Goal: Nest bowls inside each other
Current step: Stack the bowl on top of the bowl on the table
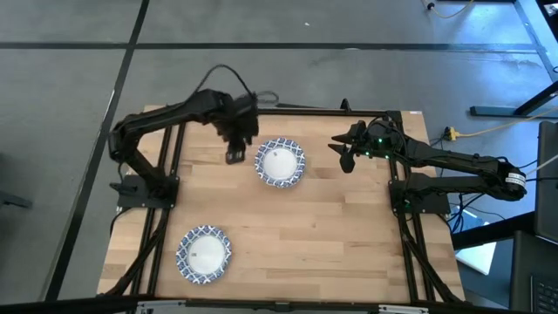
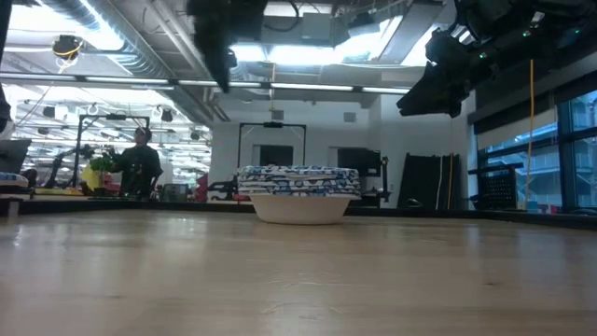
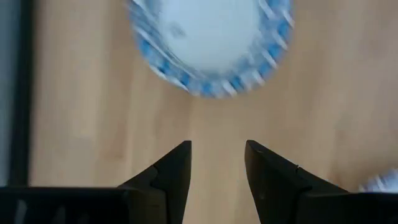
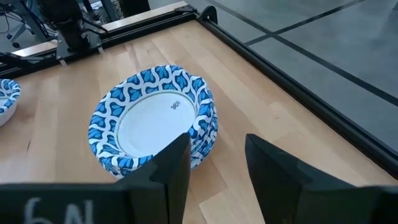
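Mostly nested already — stack of bowls [image 1: 280, 162] sitting far-centre, one bowl [image 1: 204, 253] waiting apart; left gripper [image 1: 235, 153] and right gripper [image 1: 343, 154] hovering beside, both released, grasping nothing.

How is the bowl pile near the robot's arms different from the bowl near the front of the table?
The far bowl stack lies between the left end effector and the right end effector; the near bowl sits away from both. The low view shows several rims piled up in the far bowl stack; how many the near bowl holds cannot be told. Both have white centres and blue-and-white patterned rims, and both sit upright on the table.
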